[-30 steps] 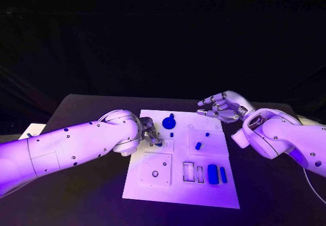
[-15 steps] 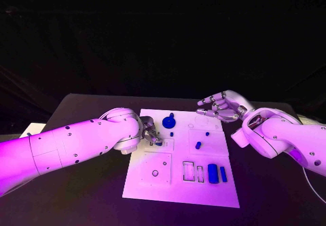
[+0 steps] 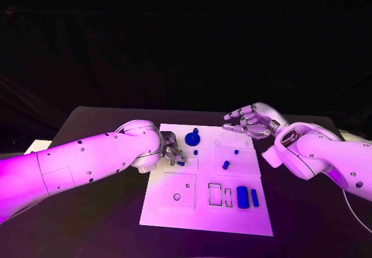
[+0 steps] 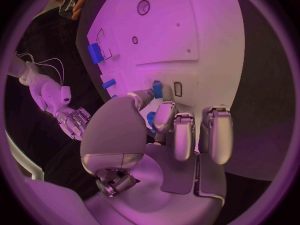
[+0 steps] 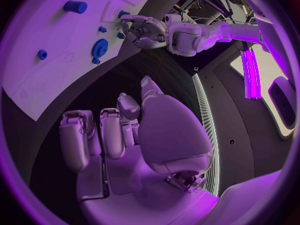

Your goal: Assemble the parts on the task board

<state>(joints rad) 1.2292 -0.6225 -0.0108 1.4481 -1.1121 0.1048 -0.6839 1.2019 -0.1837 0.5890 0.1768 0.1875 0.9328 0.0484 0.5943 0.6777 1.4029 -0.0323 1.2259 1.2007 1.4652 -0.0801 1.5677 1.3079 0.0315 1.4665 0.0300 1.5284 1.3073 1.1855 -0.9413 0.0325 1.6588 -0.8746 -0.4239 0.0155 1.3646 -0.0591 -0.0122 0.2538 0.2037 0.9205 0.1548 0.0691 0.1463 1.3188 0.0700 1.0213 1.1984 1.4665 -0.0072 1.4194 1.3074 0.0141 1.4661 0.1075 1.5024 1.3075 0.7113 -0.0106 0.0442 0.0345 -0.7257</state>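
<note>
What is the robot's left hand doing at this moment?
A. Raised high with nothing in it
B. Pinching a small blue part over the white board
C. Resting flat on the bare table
B: in the left wrist view the left hand pinches a small blue part between its fingertips, just above the task board.

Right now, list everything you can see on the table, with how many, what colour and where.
Table: one, black, under everything.
Task board: one, white, middle of the table.
Round gear-like part: one, blue, far end of the board.
Long bars: two, blue, side by side at the near right of the board.
Short peg: one, blue, mid-right of the board.
Small part: one, blue, pinched by the left hand.
Left hand: silver, over the board's left edge.
Right hand: silver, raised beyond the board's far right corner, holding nothing.
</note>
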